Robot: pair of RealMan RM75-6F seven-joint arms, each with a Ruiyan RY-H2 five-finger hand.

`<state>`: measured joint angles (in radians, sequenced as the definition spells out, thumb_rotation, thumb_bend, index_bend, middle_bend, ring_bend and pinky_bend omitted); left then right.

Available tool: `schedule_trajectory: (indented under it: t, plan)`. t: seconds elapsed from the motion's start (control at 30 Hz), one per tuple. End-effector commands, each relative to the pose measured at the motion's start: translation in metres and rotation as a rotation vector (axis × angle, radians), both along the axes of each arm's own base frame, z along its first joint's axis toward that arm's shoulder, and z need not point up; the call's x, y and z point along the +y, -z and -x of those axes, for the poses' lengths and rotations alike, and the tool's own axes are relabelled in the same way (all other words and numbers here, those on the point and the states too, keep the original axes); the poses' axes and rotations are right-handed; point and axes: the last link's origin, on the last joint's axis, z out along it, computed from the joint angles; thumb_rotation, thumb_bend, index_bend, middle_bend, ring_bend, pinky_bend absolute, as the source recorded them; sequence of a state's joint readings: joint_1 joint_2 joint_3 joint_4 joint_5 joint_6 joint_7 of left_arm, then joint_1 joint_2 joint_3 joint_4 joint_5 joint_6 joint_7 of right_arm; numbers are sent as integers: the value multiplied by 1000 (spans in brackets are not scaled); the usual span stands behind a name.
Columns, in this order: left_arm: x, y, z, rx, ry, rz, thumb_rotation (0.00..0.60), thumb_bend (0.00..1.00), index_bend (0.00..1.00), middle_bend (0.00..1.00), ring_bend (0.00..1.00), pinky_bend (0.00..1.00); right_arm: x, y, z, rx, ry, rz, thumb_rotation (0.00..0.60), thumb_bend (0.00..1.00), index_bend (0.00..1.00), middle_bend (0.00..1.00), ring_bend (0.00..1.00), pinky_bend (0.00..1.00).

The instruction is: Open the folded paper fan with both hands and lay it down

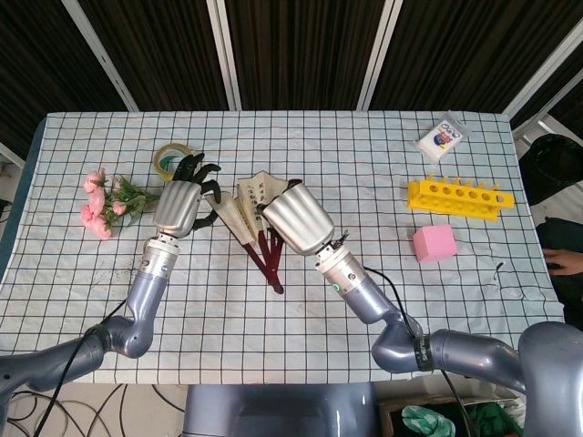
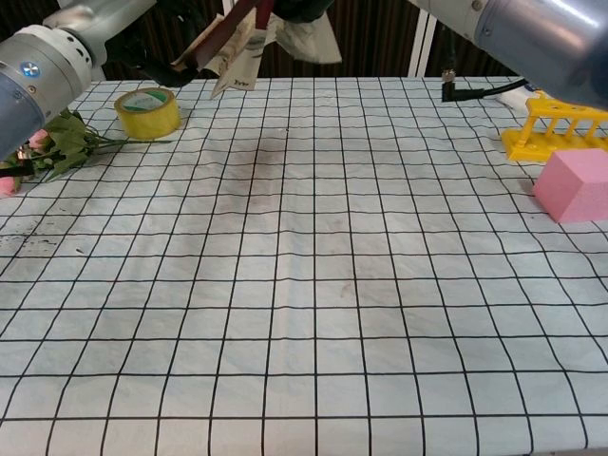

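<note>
Head view: partly spread paper fan (image 1: 252, 218), dark ribs converging downward, gripped between left hand (image 1: 179, 205) and right hand (image 1: 298, 221).

- A robot test bench in a lab or research room, not a home.
- The table (image 1: 407, 269) wears a white cloth printed with a black grid.
- Unrelated props sit scattered on it: a yellow test-tube rack (image 1: 459, 198), a pink foam cube (image 1: 433, 243), a tape roll (image 1: 170, 160), artificial pink flowers (image 1: 107, 203) and a small printed packet (image 1: 442, 137).
- Dark slatted panels with white struts back the table.
</note>
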<state>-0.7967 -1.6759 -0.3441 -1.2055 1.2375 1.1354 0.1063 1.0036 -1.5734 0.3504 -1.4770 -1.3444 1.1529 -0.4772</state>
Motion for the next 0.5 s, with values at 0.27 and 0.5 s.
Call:
schedule_trajectory:
  t: [0.27, 0.5]
  plan:
    - [0, -17, 1, 9, 10, -31, 600, 391, 767, 237, 49, 67, -11, -11, 33, 55, 78, 56, 600, 320, 791, 891, 952, 809]
    - [-7, -25, 8, 11, 18, -34, 600, 392, 768, 237, 49, 67, -14, -18, 64, 121, 142, 111, 600, 320, 795, 892, 953, 809]
